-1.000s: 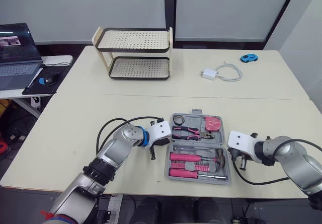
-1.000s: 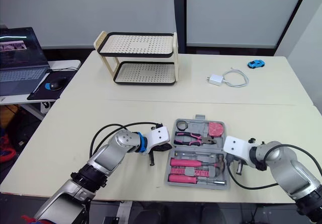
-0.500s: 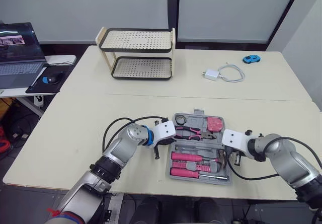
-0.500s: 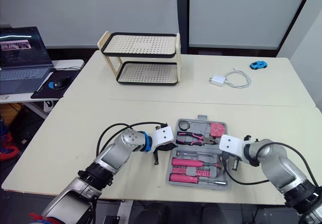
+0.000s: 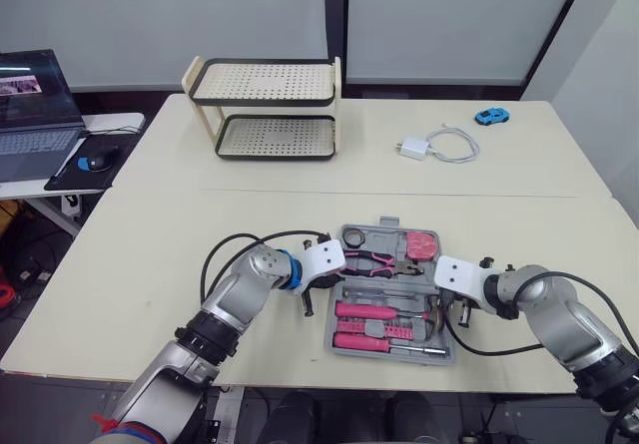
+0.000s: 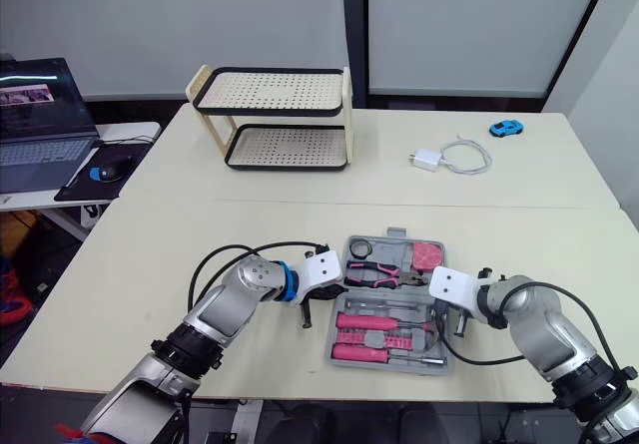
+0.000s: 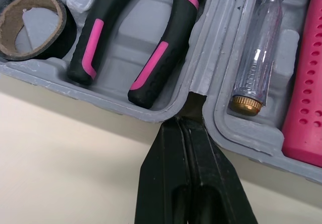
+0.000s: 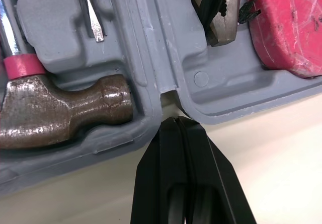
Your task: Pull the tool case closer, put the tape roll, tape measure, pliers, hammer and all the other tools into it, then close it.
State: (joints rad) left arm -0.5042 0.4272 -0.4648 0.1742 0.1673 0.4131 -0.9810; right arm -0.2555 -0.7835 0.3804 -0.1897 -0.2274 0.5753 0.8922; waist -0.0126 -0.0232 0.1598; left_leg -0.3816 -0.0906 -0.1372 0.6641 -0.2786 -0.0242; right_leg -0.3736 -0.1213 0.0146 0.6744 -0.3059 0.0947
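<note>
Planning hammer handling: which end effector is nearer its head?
Right. The right end effector sits at the tool case edge beside the hammer head; the left end effector is at the opposite edge, beside the pliers.

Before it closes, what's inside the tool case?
The case holds tape roll, pliers, tape measure, hammer, tester screwdriver and pink-handled tools. Anything under them is covered.

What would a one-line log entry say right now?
tool case: open, tools inside | left end effector: shut, tip at hinge notch | right end effector: shut, tip at opposite hinge notch
</note>
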